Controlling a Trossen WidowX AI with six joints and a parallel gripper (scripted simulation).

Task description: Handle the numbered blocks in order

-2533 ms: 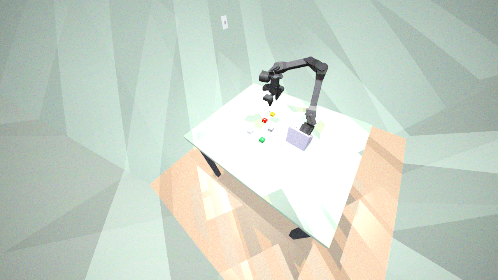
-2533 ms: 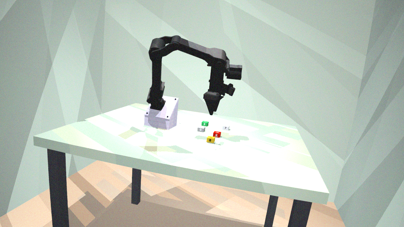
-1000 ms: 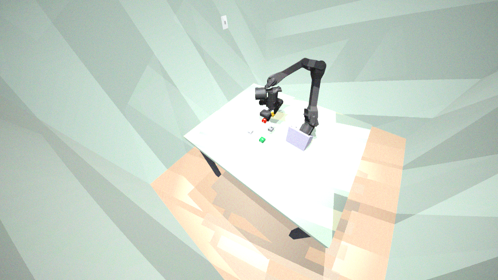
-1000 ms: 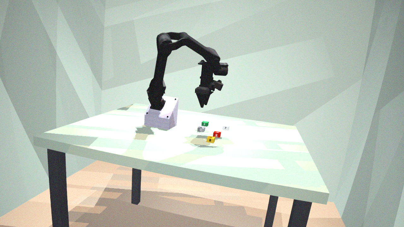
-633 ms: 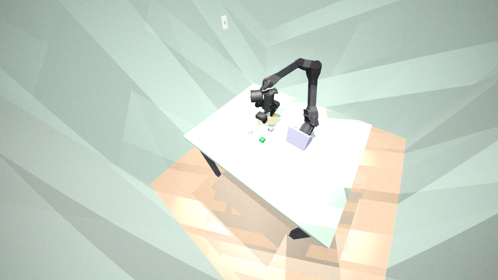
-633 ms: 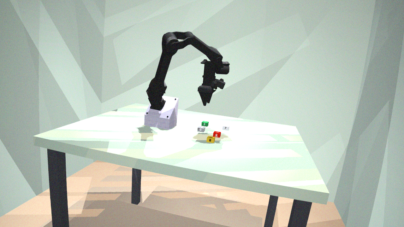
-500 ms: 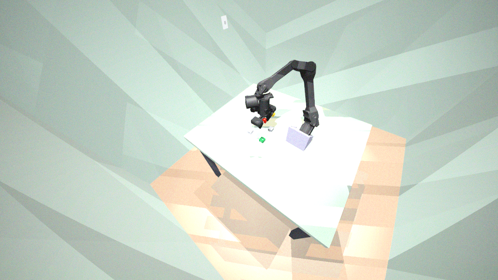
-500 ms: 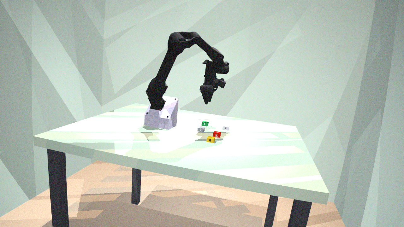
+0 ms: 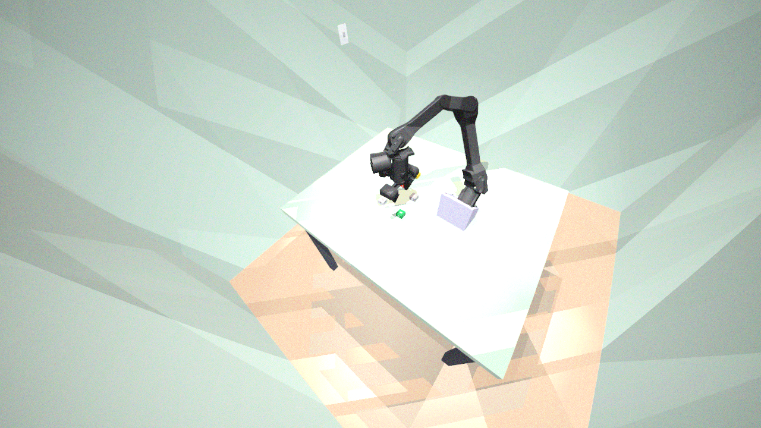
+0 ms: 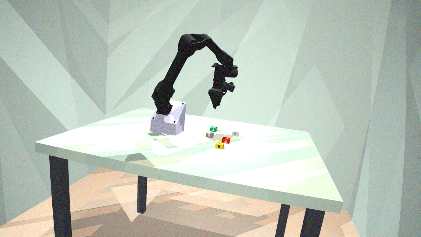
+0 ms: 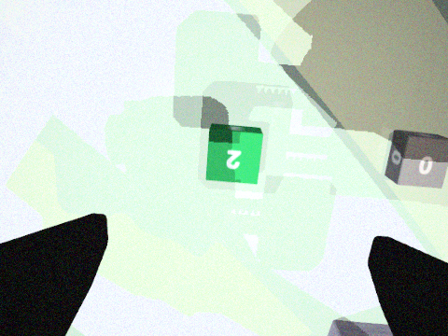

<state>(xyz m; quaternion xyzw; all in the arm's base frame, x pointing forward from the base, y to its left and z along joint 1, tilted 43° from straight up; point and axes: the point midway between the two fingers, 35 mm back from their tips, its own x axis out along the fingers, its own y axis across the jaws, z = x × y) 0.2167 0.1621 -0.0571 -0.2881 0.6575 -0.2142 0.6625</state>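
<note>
My gripper (image 9: 401, 193) (image 10: 216, 106) (image 11: 240, 240) is open and empty, well above the table. The green block (image 9: 401, 214) (image 10: 213, 129) (image 11: 238, 163) shows 2 and lies ahead of the fingers, near the middle of the wrist view. The grey block (image 9: 414, 197) (image 10: 209, 135) (image 11: 417, 161) shows 0 and is at the wrist view's right edge. The white block (image 9: 381, 201) (image 10: 235, 133) shows 7. The red block (image 10: 226, 140) shows an underlined 9 and is mostly hidden by the gripper in the top view. The yellow block (image 9: 418, 175) (image 10: 219, 145) shows 8.
The blocks rest on the pale table (image 9: 457, 276) (image 10: 264, 165). The arm's lilac base (image 9: 456, 211) (image 10: 167, 126) stands on the same table, nearest the grey and green blocks. Shadows and pale patches cross the table top around the blocks.
</note>
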